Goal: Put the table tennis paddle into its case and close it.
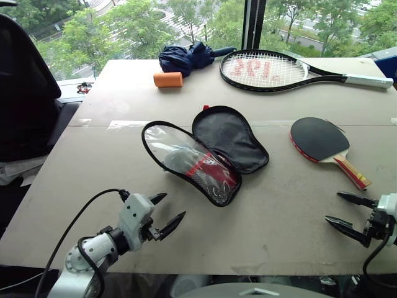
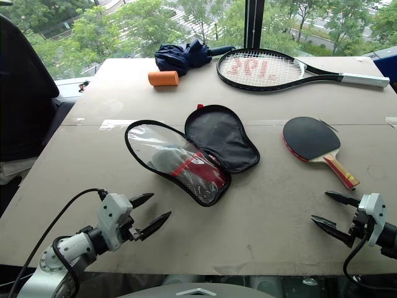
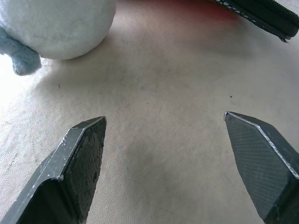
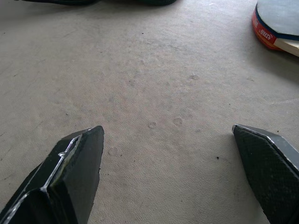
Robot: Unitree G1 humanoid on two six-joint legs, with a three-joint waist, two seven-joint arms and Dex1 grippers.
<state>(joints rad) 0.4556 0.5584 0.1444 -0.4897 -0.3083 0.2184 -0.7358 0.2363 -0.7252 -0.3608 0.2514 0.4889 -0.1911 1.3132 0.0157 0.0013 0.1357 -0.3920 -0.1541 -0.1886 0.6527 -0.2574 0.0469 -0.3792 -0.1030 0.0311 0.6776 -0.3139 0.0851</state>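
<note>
The table tennis paddle (image 1: 319, 139) lies flat on the right side of the table, black face up, with its striped handle pointing toward the front edge. The case (image 1: 186, 158) lies unzipped and spread open at mid-table, its clear-window half with the red panel on the left and its black half (image 1: 231, 139) on the right. My left gripper (image 1: 172, 207) hovers open and empty near the front edge, short of the case. My right gripper (image 1: 334, 207) is open and empty too, in front of the paddle's handle. The right wrist view catches the paddle's red edge (image 4: 266, 32).
A large strung tennis racket (image 1: 267, 69), an orange cylinder (image 1: 168, 79) and a dark blue folded umbrella (image 1: 186, 57) lie along the table's far side. A black chair (image 1: 25, 93) stands off the left edge. A blurred white rounded shape (image 3: 56, 23) appears in the left wrist view.
</note>
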